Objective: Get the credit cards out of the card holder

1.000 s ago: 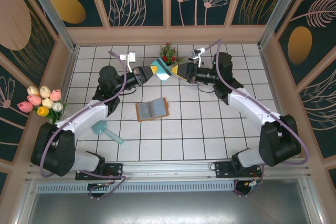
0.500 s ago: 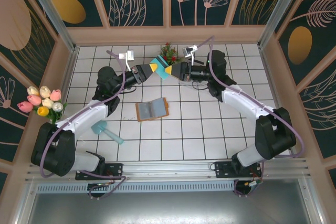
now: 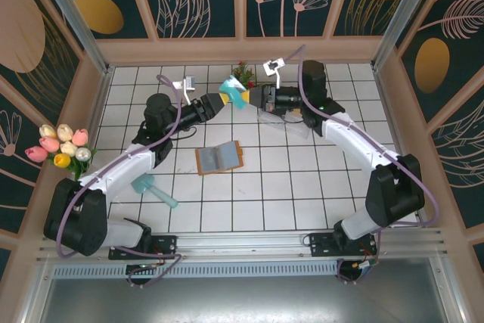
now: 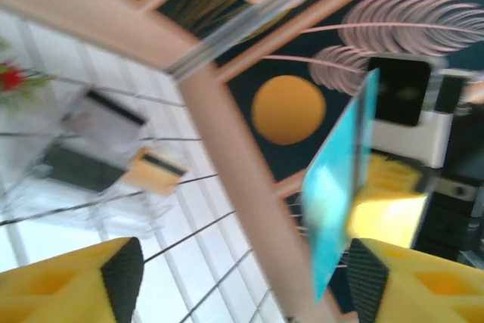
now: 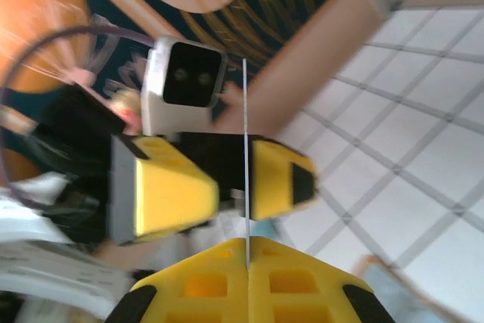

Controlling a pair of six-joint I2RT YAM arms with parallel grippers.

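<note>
At the far left, a bunch of tulips (image 3: 60, 147) is seen against the side wall, and a teal scoop-like tool (image 3: 153, 190) lies on the white tiled desk (image 3: 302, 179) near the left arm. The left hand (image 3: 221, 100) is raised above the far part of the desk, and its fingers (image 4: 121, 277) are spread wide with nothing gripped between them. The card holder (image 3: 219, 156) lies opened flat on the desk, nearer the arm bases than both hands and well apart from them. One teal credit card (image 3: 233, 88) is held in the air between the two hands. In the left wrist view it stands edge-up inside the gap of the left hand, close to the right-side finger, though whether it touches that finger cannot be told. The right hand (image 3: 248, 97) is closed on the card. In the right wrist view its two yellow fingers (image 5: 204, 281) are pressed together with the card seen edge-on between them. A small red-flowered plant (image 3: 243, 75) stands just behind the hands. A clear tray (image 4: 128, 213) is seen beyond, holding a white card with a dark stripe (image 4: 106, 119) and an orange-tan card (image 4: 155, 174).
</note>
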